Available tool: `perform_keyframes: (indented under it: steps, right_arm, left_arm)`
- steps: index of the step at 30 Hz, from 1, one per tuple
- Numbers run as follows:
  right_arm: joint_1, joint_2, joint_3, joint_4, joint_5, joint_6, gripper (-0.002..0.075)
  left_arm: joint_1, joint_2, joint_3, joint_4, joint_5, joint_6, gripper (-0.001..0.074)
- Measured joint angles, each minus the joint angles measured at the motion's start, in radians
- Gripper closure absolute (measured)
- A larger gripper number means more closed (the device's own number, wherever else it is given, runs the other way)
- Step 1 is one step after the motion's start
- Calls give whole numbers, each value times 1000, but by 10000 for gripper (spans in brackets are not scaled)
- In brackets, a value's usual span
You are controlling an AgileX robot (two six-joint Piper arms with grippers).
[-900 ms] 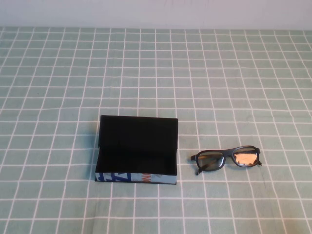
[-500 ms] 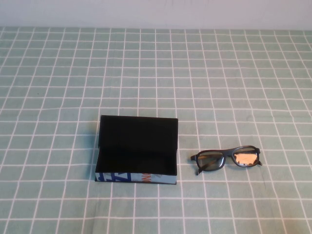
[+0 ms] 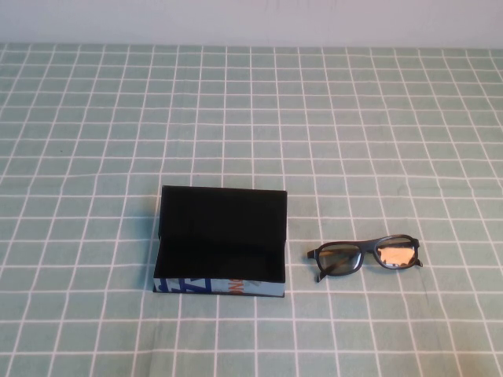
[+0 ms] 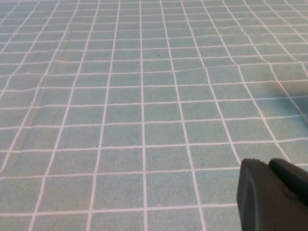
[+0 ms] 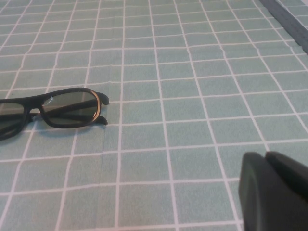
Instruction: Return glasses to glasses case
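Sitting on the green checked tablecloth (image 3: 94, 118), the glasses case (image 3: 221, 242) has its lid up, and the glasses (image 3: 365, 256) lie just beside it on the robot's right, outside it. Left gripper (image 4: 274, 195) and right gripper (image 5: 274, 190) only peek into their wrist views above the cloth, touching nothing; both are closed.

Matt black-lined glasses case (image 3: 222, 243), glossy plastic glasses (image 3: 365, 257), wrinkled checked cloth (image 3: 354, 126).

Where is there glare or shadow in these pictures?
High view: the right lens of the glasses reflects orange glare; the open glasses case is dark inside. Left wrist view: left gripper blurred. Right wrist view: right gripper blurred.
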Motion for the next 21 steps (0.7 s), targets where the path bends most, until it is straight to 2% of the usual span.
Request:
perform_keyframes:
  steps: [6, 12, 17, 21]
  right_arm:
    - [0, 0, 6, 0, -35, 0, 739]
    - [0, 0, 9, 0, -220, 0, 739]
    - [0, 0, 9, 0, -530, 0, 739]
    - [0, 0, 9, 0, -776, 0, 739]
  left_arm:
    - [0, 0, 0, 13, -10, 0, 735]
    - [0, 0, 2, 16, -99, 0, 735]
    - [0, 0, 3, 16, -331, 0, 735]
    - [0, 0, 3, 20, -637, 0, 735]
